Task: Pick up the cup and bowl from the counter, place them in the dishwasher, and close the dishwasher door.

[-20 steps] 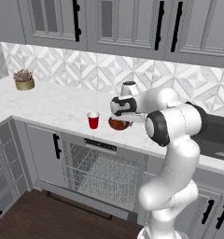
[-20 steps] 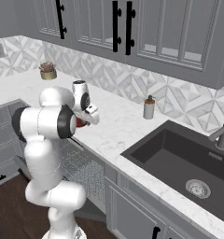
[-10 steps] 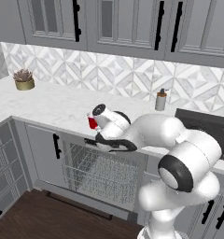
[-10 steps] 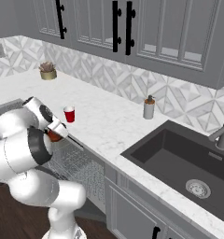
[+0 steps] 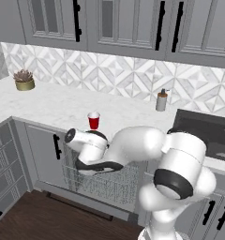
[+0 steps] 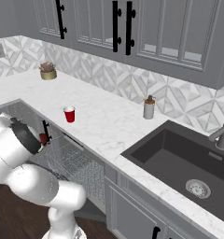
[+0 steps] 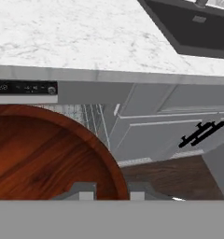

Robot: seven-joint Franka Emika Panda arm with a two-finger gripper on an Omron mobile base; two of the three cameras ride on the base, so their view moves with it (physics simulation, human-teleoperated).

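Down at the front edge of the counter (image 5: 48, 105), the arm is folded low over the open dishwasher (image 5: 102, 180). Gripper (image 7: 111, 192) is clamped on the rim of the bowl (image 7: 44, 154), dark reddish-brown, which fills the lower left of the hand view. Behind the bowl in that view: dishwasher control strip (image 7: 23, 87) tucked just under the counter edge, wire rack (image 7: 93, 119) below it. From the right base view a sliver of the bowl (image 6: 43, 138) shows beside the arm's elbow, just off the counter front, above the rack (image 6: 76, 163). Bowl is off the counter, not in the rack yet.

Cup (image 5: 93, 120) stands upright on the counter near its front edge, above the dishwasher, apart from the arm. Soap dispenser (image 5: 161, 101) sits at the back edge by the sink (image 6: 188, 163). Potted plant (image 5: 24, 80) is near the back left corner.
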